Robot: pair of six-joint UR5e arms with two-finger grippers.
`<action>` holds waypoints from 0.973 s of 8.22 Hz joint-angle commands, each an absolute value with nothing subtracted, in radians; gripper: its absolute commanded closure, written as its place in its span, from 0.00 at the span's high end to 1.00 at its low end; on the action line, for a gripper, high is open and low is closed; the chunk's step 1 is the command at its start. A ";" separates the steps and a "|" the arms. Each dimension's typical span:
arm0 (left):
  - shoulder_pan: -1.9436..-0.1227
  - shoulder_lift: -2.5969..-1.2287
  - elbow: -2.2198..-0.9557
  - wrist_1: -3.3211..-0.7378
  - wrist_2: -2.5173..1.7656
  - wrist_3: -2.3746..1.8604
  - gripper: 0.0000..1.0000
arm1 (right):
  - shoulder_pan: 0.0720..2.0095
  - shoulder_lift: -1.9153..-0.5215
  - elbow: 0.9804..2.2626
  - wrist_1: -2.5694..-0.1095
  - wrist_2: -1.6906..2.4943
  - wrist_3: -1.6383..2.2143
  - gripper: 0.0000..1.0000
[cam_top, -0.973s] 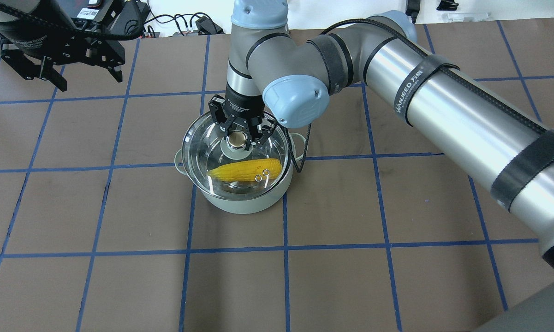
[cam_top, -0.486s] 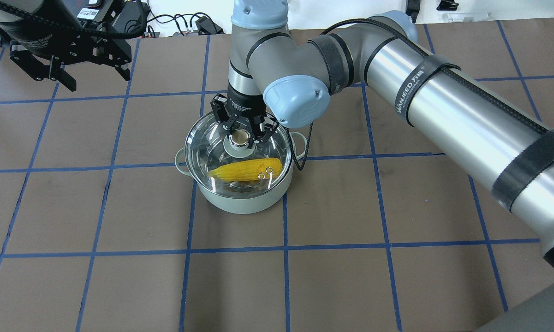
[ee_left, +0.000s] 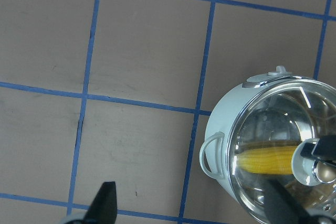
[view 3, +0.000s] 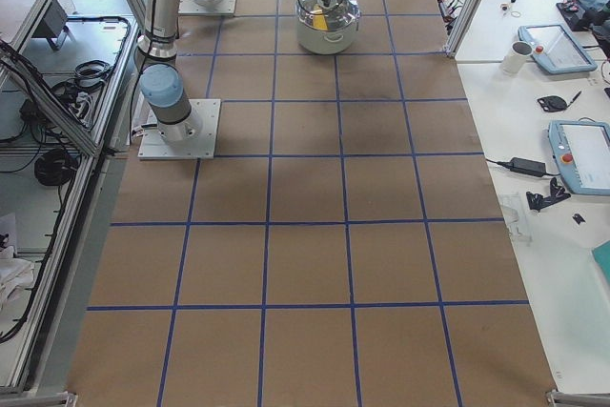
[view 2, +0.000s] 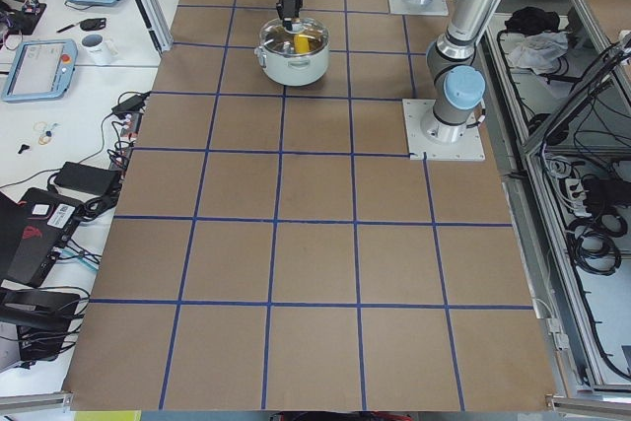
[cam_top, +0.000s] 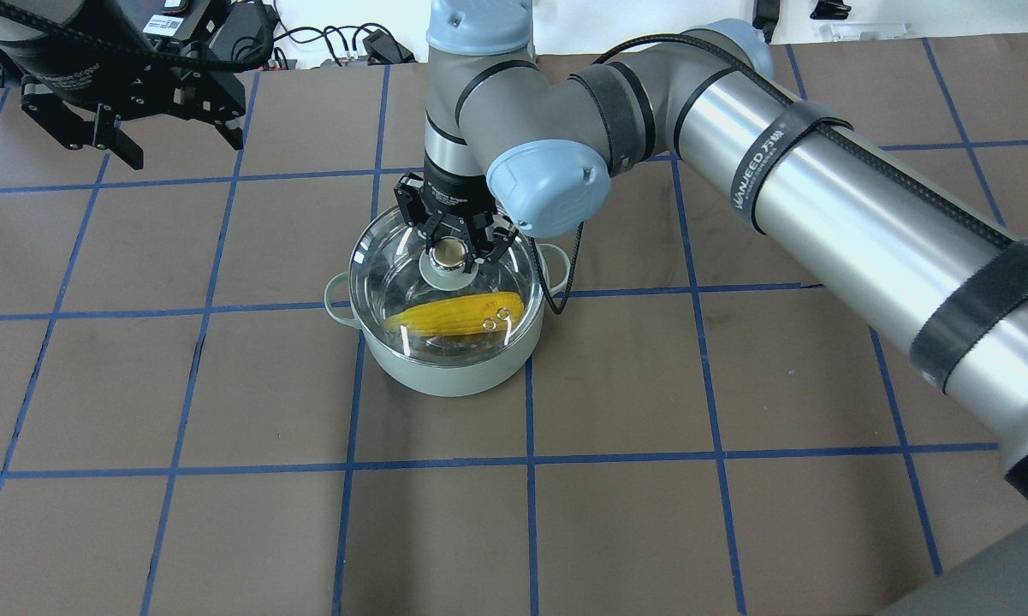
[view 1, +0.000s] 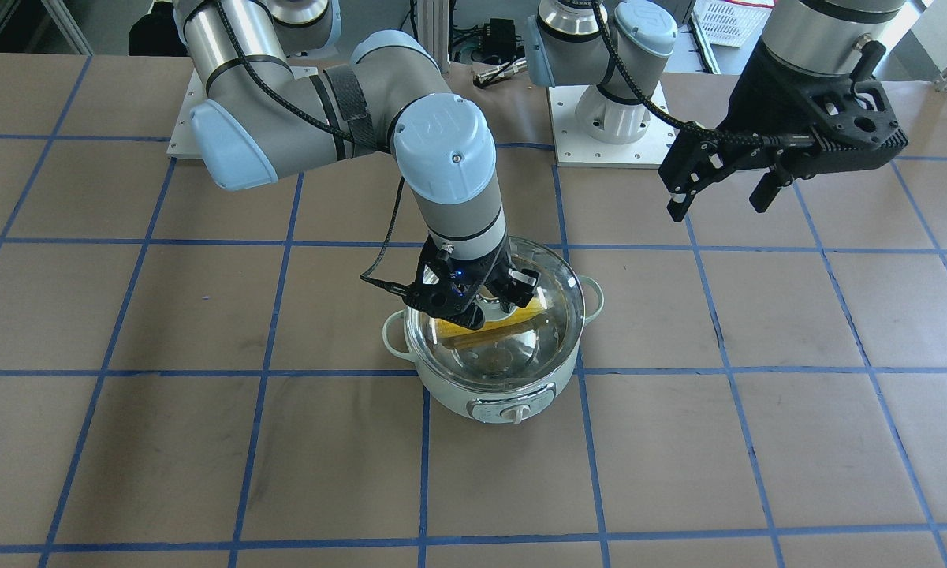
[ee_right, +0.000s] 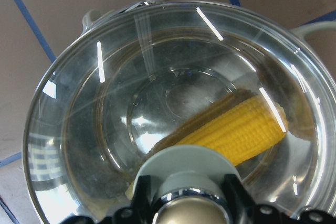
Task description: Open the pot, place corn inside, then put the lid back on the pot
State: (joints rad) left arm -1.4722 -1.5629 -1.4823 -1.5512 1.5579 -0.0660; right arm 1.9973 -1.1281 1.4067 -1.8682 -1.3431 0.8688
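The pale mint-green pot [cam_top: 445,372] stands mid-table with its dial toward the front-facing camera [view 1: 512,412]. The yellow corn [cam_top: 454,315] lies inside it, seen through the glass. The clear glass lid [cam_top: 394,274] covers the pot's mouth, level with the rim; I cannot tell whether it touches all round. My right gripper [cam_top: 452,250] is straight above and shut on the lid's knob [ee_right: 184,166]. The right wrist view looks down through the lid [ee_right: 105,103] onto the corn [ee_right: 236,129]. My left gripper [cam_top: 128,120] is open and empty, high at the far left, apart from the pot.
The table is brown paper with a blue tape grid [cam_top: 531,462]. The right arm's cable [cam_top: 556,291] hangs beside the pot's right handle. Cables and gear lie beyond the far edge [cam_top: 342,43]. The left wrist view shows the pot [ee_left: 226,129] at its right edge.
The right gripper has shifted the lid slightly right, so it now sits centred over the pot. The left gripper moved a little right, then stayed.
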 commanded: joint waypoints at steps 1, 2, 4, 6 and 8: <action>-1.473 -1.562 -1.482 -1.551 1.557 -0.066 1.00 | 1.997 -1.129 1.407 -1.878 -1.330 0.903 0.74; -1.471 -1.563 -1.482 -1.551 1.557 -0.066 1.00 | 1.997 -1.126 1.408 -1.920 -1.328 0.910 1.00; -1.471 -1.563 -1.482 -1.551 1.557 -0.066 1.00 | 1.991 -1.134 1.407 -1.921 -1.328 0.891 1.00; -1.473 -1.562 -1.482 -1.551 1.557 -0.066 1.00 | 1.941 -1.214 1.391 -1.864 -1.335 0.777 1.00; -1.473 -1.563 -1.482 -1.551 1.560 -0.066 1.00 | 1.800 -1.325 1.387 -1.687 -1.345 0.521 1.00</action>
State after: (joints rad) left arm -1.4720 -1.5618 -1.4818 -1.5509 1.5572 -0.0660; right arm 1.9140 -1.2312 1.3912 -1.8243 -1.3358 0.7303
